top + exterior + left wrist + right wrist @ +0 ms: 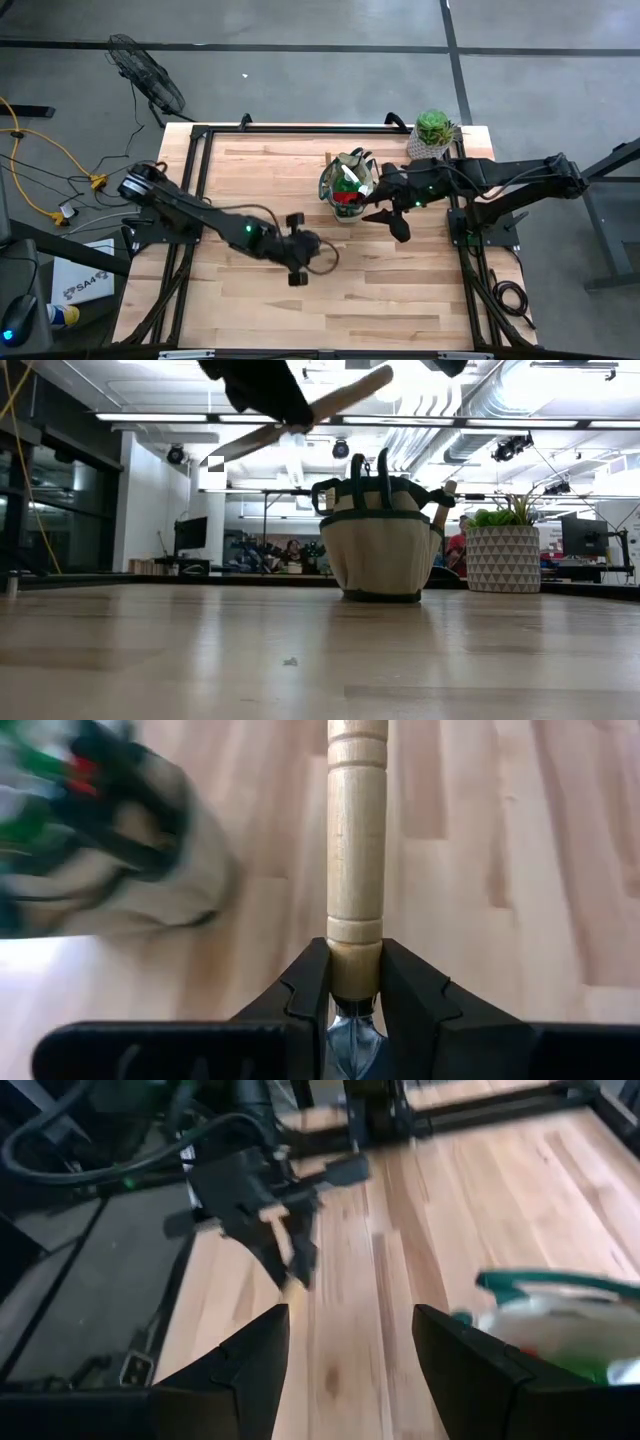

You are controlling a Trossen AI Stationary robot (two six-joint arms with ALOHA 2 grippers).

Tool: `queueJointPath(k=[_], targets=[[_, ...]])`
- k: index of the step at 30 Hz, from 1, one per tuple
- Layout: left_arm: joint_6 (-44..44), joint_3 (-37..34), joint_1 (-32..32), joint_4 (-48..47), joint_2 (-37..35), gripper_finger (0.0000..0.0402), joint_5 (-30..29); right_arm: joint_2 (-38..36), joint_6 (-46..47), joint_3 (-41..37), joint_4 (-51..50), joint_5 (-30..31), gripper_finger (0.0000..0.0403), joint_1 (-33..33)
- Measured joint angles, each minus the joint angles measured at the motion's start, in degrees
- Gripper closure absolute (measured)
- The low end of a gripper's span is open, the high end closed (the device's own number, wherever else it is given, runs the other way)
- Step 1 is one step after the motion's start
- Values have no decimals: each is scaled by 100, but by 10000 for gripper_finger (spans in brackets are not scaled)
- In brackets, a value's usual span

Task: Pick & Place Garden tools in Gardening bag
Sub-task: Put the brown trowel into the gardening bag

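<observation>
Wooden and smooth, the trowel [355,840] in the left end effector [297,262] should handle as a stiff, light tool, its varnished handle somewhat slippery.

From the high view, the left end effector hovers over the counter [400,290] in front of the gardening bag [347,187], well apart from it. The right end effector [392,215] hangs just beside the bag on its right. A potted plant [432,132] stands beyond the bag near the counter's far corner.

At counter height, the trowel [330,405] is carried high and tilted, above and to the left of the bag [380,540], whose soft fabric walls stand upright with handles of other tools poking out; the plant pot [503,558] sits to the bag's right. Behind the counter lies a bright workshop with ceiling lights and ducts.

Through the left wrist camera, the fingers [305,990] are clenched on the handle where it meets the metal neck, a sound place to hold since the turned collar resists slipping.

Through the right wrist camera, the right end effector [350,1345] is half open and empty, with pale planked wood below it.
</observation>
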Motion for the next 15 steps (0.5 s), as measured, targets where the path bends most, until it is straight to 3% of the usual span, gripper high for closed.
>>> queueJointPath(k=[8, 15], targets=[[845, -2, 442, 488, -787, 342, -253, 33, -260, 0, 258, 6, 198, -15], [1815, -1, 818, 1078, -1430, 342, -247, 88, 156, 2, 634, -2, 198, -11]])
